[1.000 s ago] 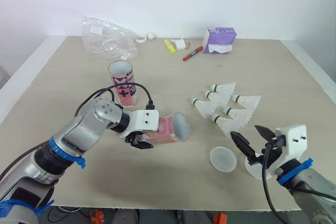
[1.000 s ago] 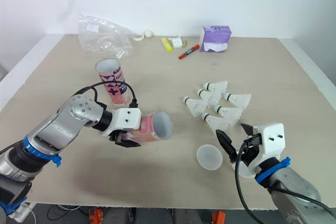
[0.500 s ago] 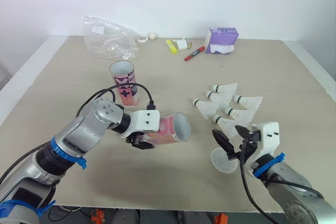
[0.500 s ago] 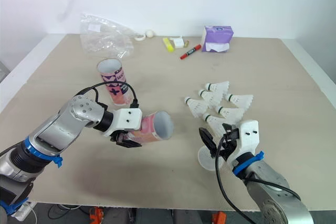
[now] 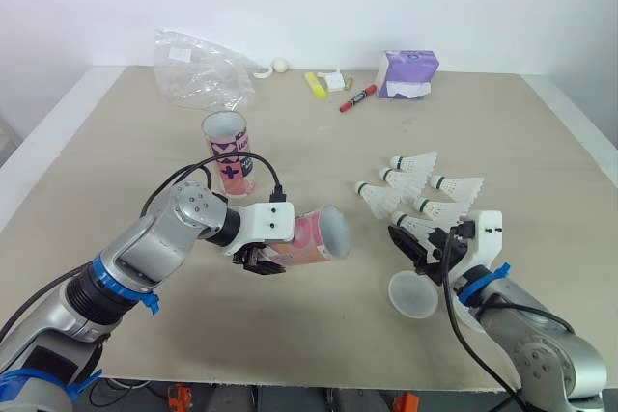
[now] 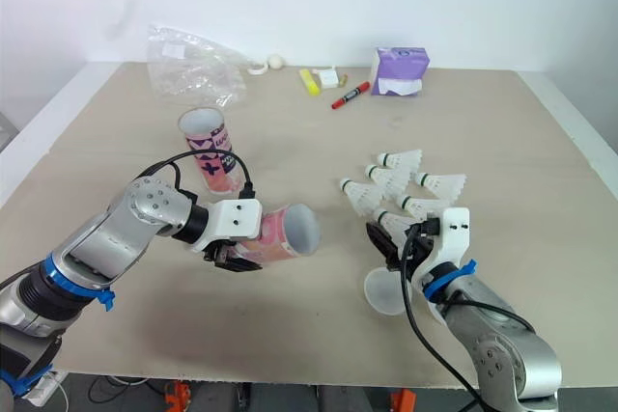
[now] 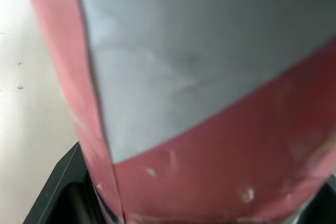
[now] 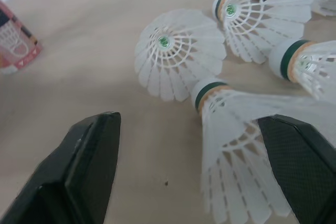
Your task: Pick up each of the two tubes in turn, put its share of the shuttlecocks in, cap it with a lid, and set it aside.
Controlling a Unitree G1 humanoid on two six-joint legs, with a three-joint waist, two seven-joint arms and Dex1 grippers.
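Six shuttlecocks [image 5: 439, 207] lie right of centre, with loading apparently not begun. The left gripper [image 5: 261, 261] pinches the pink tube [image 5: 314, 236] on its side, mouth facing right. The right gripper [image 5: 417, 246], fingers spread, straddles the nearest shuttlecock [image 8: 231, 129]. Next move: close on it, then carry it to the other shuttlecocks.

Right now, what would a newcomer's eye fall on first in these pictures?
First, the pink tube, held on its side in the left gripper with its open mouth turned toward the robot's right. Next, the cluster of white shuttlecocks on the right half of the table, with the open right gripper poised at the nearest one, beside a round lid. A second tube stands upright farther back.
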